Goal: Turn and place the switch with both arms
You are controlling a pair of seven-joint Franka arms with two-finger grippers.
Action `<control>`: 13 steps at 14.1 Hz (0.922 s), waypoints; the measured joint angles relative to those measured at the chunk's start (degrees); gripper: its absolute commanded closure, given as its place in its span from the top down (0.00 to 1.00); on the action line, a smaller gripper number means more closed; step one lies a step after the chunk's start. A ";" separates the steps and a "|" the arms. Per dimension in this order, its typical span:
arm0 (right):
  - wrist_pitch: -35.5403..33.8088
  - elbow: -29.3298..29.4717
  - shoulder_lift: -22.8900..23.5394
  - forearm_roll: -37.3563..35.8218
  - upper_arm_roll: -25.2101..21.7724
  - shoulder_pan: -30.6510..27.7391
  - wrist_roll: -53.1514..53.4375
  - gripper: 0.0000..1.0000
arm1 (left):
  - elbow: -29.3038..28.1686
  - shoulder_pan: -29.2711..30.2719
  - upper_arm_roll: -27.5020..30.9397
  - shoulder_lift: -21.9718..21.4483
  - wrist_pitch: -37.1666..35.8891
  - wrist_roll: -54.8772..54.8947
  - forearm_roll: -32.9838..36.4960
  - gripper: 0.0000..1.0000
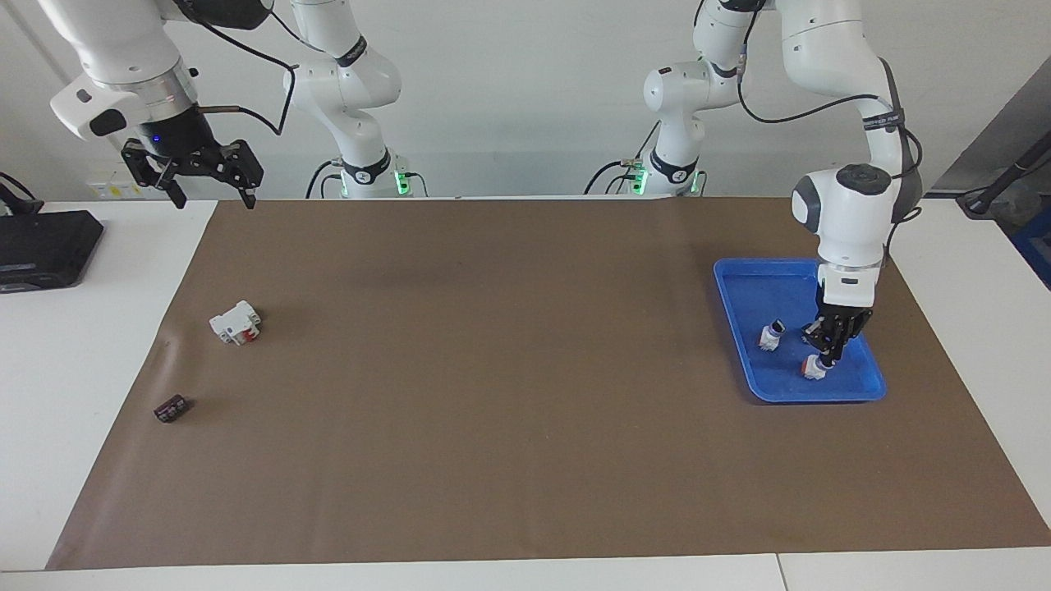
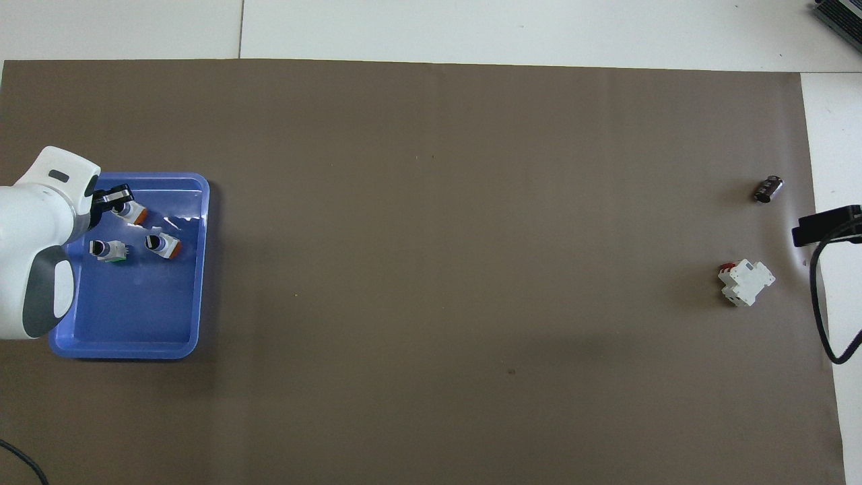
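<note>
Three switches lie in a blue tray (image 1: 743,283) at the left arm's end of the table. My left gripper (image 1: 828,358) reaches down into the tray. It is opening at the knob end of the switch (image 1: 814,368) farthest from the robots, which also shows in the overhead view (image 2: 132,212). That switch rests on the tray floor. A second switch (image 1: 770,335) lies beside it toward the table's middle. A third (image 2: 108,249) is hidden by the hand in the facing view. My right gripper (image 1: 212,195) hangs open and empty, raised over the mat's edge at the right arm's end.
A larger white block with a red part (image 1: 236,322) and a small dark brown block (image 1: 170,407) lie on the brown mat (image 1: 509,369) at the right arm's end. A black box (image 1: 41,246) sits on the white table near there.
</note>
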 measured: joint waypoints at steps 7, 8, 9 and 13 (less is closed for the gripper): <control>0.00 0.00 0.00 0.00 -0.05 -0.02 0.00 1.00 | 12.49 -2.19 -2.35 -3.90 -24.35 0.41 -1.39 0.86; 0.00 0.00 0.00 0.00 -0.05 -0.05 0.00 1.00 | 14.86 -3.10 -2.52 -4.24 -28.03 0.91 -3.88 0.86; 0.00 0.00 0.00 0.00 -0.07 -0.09 0.16 1.00 | 17.42 -3.94 -2.66 -4.53 -31.54 2.29 -7.12 0.86; 0.00 0.00 -0.01 3.54 -0.27 -0.17 6.54 1.00 | 25.83 -4.70 -2.88 -6.88 -45.47 9.82 -15.93 0.88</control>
